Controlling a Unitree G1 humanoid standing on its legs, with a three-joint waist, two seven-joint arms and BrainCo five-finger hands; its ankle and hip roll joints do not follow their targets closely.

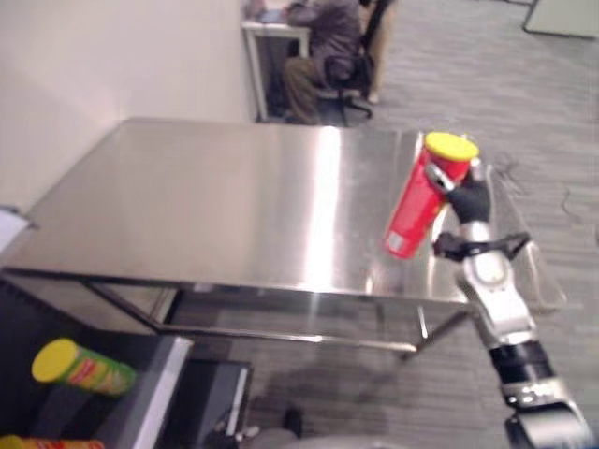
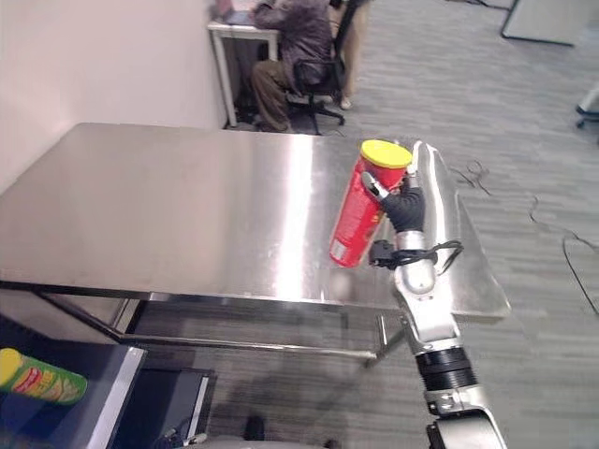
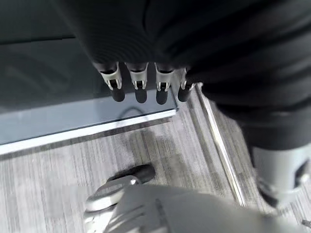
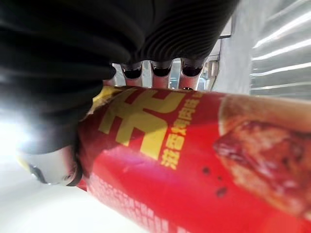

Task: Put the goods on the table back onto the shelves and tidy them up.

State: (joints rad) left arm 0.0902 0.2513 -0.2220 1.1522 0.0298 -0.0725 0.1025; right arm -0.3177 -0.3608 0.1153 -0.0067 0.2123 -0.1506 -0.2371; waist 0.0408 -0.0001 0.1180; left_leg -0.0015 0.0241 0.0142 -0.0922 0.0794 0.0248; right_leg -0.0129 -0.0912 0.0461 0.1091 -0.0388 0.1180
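Gripping: red can (image 1: 419, 200) with yellow lid is clasped, tilted, by right hand (image 1: 466, 198) above table (image 1: 206, 206) right side | left hand (image 3: 146, 85): relaxed, nothing held

— Anything hidden? 
— Right hand (image 2: 401, 208): its fingers go behind the red canister (image 2: 360, 208), so the far side of the grip can't be seen. 
— Cut off? 
— Green canister (image 2: 37, 376) runs off the picture's left edge. Another canister (image 1: 42, 442) at the bottom edge shows just a sliver. 
— Background? 
— Person (image 1: 323, 47) seated at a desk, cropped at the top edge.
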